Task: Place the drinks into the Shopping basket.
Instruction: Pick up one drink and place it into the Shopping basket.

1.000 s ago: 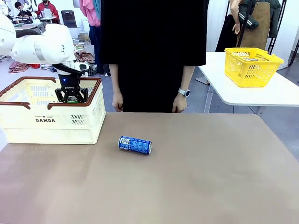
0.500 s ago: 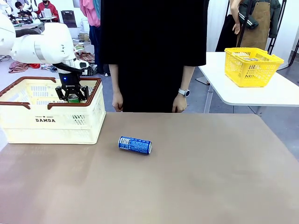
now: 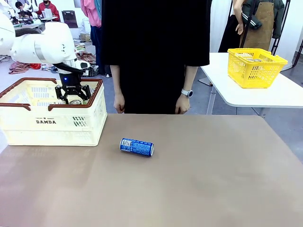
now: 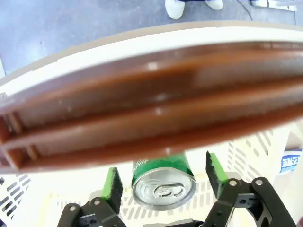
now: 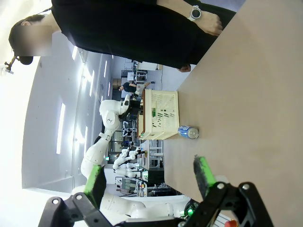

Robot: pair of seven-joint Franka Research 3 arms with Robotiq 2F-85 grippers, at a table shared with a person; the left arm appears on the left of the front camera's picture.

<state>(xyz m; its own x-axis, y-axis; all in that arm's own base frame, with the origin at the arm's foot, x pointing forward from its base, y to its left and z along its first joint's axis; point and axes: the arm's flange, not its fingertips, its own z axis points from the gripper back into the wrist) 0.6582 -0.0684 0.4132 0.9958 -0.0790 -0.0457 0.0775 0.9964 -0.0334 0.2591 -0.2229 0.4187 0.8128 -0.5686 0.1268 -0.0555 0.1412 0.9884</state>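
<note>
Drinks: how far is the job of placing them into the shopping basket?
Done: the green can is inside the Shopping basket, loose within the open left claw. In hand: nothing; the right claw is open. Left: the blue can lies on its side on the table.

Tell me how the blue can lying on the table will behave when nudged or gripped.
The blue can lies on its side on the flat table, so a sideways nudge would probably roll it. Its smooth round wall may slip in a grip and could dent if squeezed hard.
</note>
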